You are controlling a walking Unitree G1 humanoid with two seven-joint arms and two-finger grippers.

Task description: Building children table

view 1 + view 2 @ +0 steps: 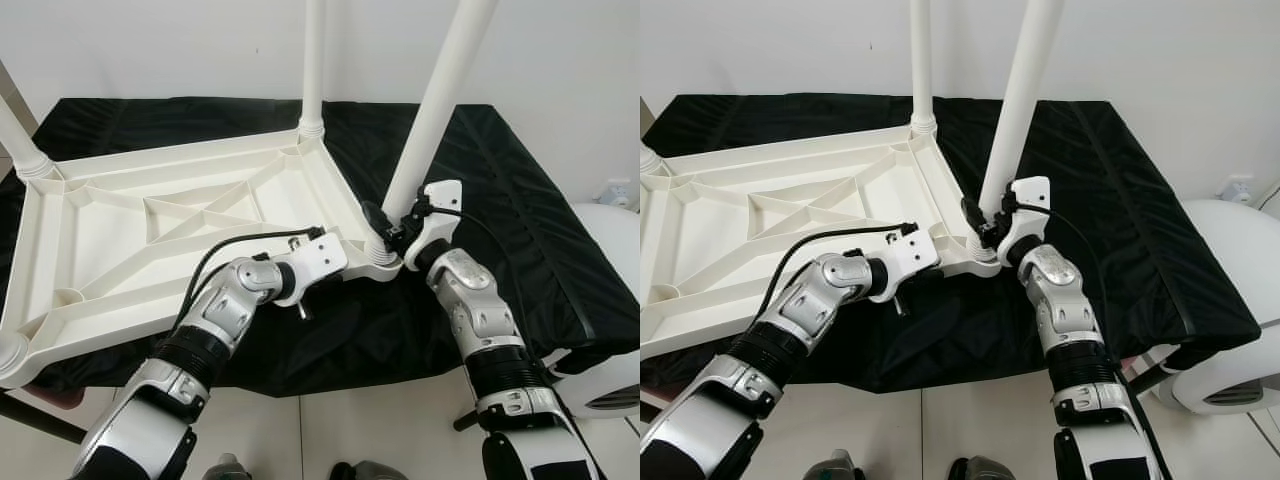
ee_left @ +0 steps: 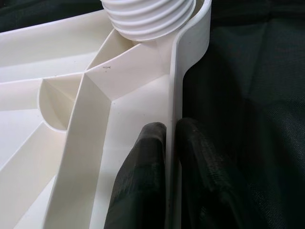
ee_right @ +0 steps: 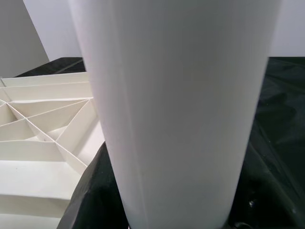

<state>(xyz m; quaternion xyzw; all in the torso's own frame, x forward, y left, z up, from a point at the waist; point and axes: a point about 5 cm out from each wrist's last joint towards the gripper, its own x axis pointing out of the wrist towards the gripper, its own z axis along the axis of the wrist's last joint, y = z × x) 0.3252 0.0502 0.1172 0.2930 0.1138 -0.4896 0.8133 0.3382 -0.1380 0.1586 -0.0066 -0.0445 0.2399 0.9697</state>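
- Lying upside down on the black cloth (image 1: 520, 190), the white tabletop (image 1: 120, 240) shows its ribbed underside, a lattice of shallow open compartments, all bare plastic.
- Corner sockets hold the legs: the near leg (image 1: 440, 100) rises tilted from the threaded collar (image 2: 150, 19) at the corner between the two grippers, and the far leg (image 1: 313, 60) stands upright at the corner beyond them.
- A third leg (image 1: 18, 145) stands at the far corner off to the left arm's outer side, and part of a round socket shows at the nearest corner on that side, at the cloth's front edge.
- Left gripper (image 2: 169, 143) sits on the tabletop's side rim just short of the near leg's collar; the left gripper's fingers (image 2: 143, 181) are drawn narrow, one inside the rim wall and one outside, pinching that thin wall between them.
- Right gripper (image 1: 385, 232) is at the foot of the near leg, right beside the collar, with the leg filling its wrist view; its finger (image 3: 93, 195) presses against the leg's side, so it is clasped around the leg.
- Open cloth lies beyond the right gripper's outer side, running to the cloth's drop-off edge; a white rounded appliance (image 1: 610, 300) stands past that edge.
- Pale floor (image 1: 350, 430) lies beneath both forearms, just before the cloth's front edge.
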